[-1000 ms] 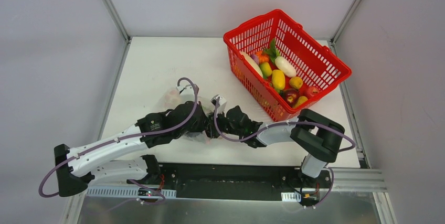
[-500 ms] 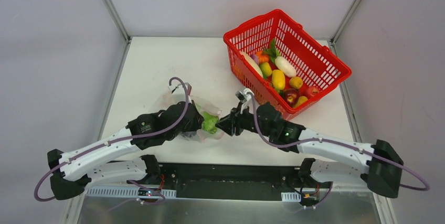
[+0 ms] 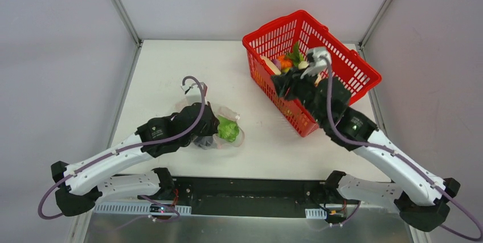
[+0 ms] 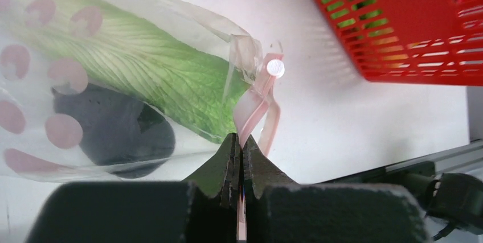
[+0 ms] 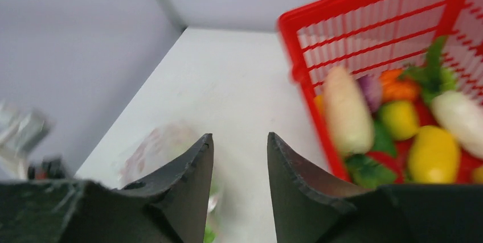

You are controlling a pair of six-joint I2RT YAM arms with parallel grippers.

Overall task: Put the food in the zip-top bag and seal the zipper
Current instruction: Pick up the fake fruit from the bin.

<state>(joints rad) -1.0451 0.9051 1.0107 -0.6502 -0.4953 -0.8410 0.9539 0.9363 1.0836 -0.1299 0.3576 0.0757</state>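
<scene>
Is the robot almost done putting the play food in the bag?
Not yet. Done: a green leafy piece and a dark piece are in the bag. In hand: the left gripper pinches the pink zipper strip; the right gripper hangs open, empty, by the basket. Left: the food in the basket, then sealing.

Colours in view
Clear pink-dotted bag (image 4: 34, 44), pink zipper (image 4: 253, 109); green leafy piece (image 4: 148, 78), dark purple piece (image 4: 114, 135); red mesh basket (image 3: 342, 66).
</scene>
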